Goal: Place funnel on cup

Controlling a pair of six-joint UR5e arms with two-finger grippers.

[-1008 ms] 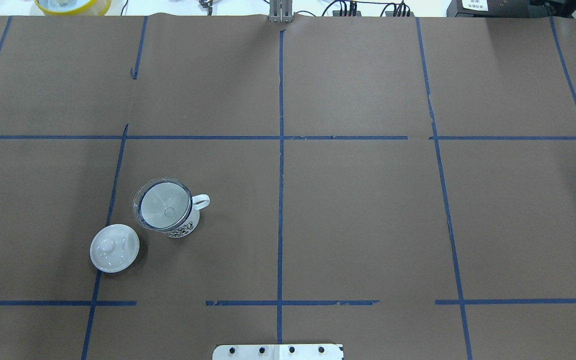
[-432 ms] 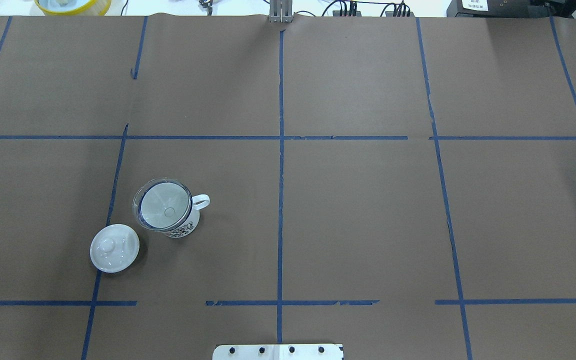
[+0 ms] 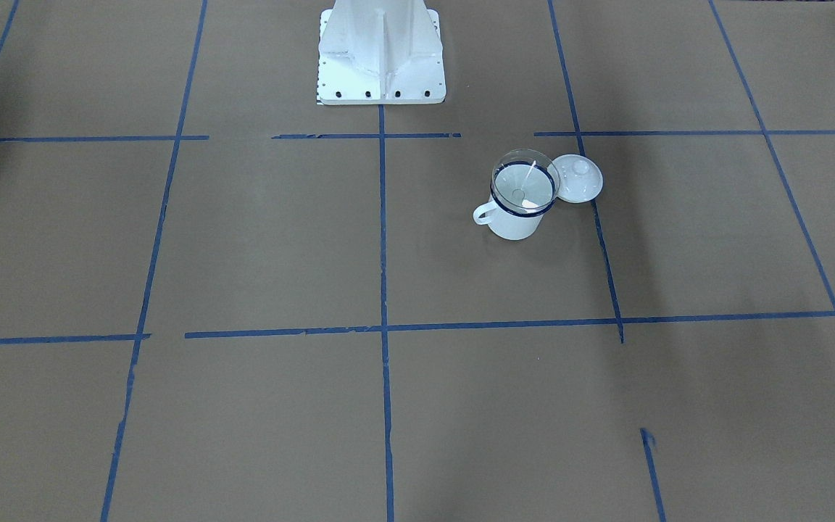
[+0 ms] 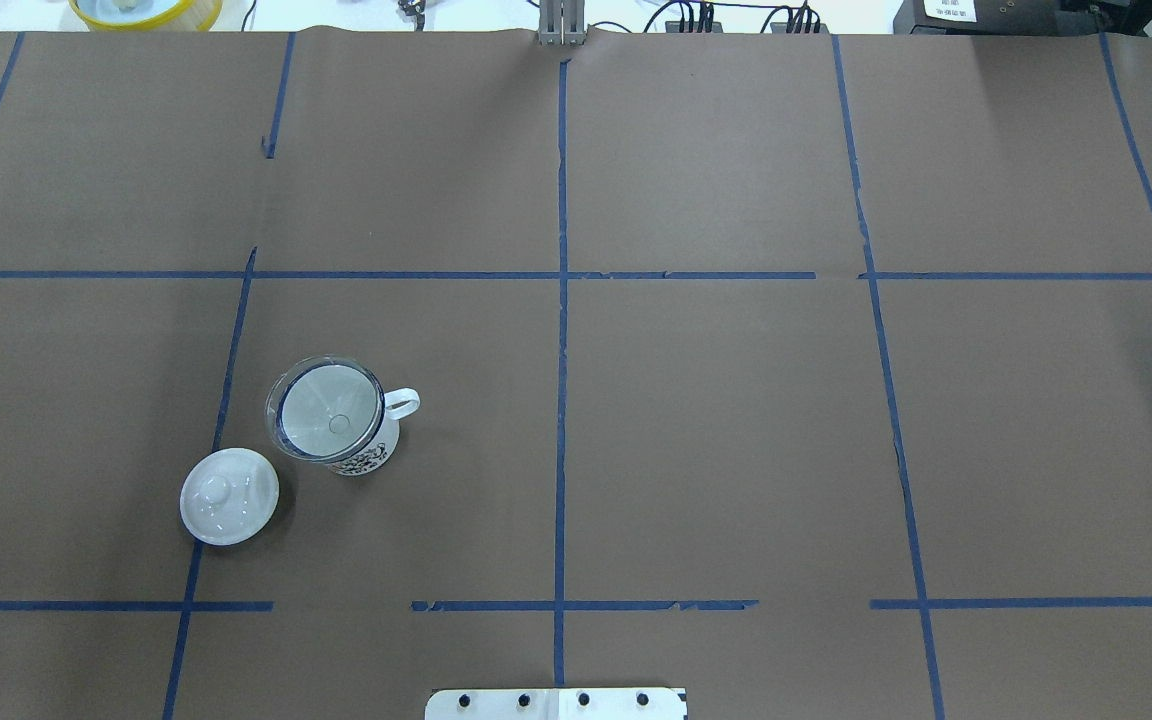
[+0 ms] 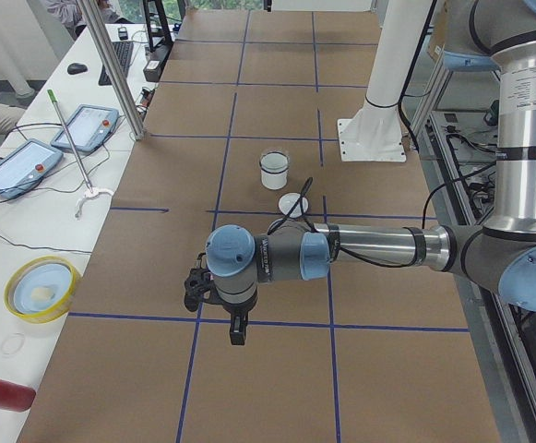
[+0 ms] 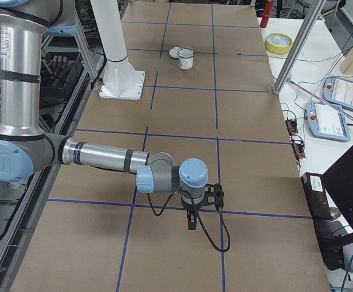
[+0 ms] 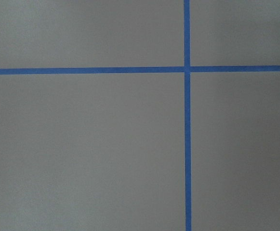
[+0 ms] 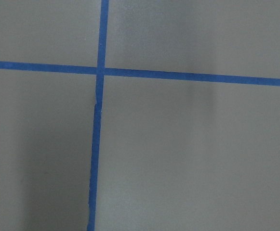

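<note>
Step in hand, as judged: placement looks complete, and the next move calls only for checking the seating with both arms held clear.

In the overhead view a white lid (image 4: 229,497) lies on the table (image 4: 736,420), just beside the cup (image 4: 368,458). The funnel (image 4: 326,412) sits in the cup's mouth. It is clear, with its wide rim over the dark blue rim and its spout down inside; whether it sits level cannot be told.

The left arm (image 5: 369,245) and the right arm (image 6: 103,157) hang well apart from it. Whether their jaws are released or clenched cannot be told.
</note>
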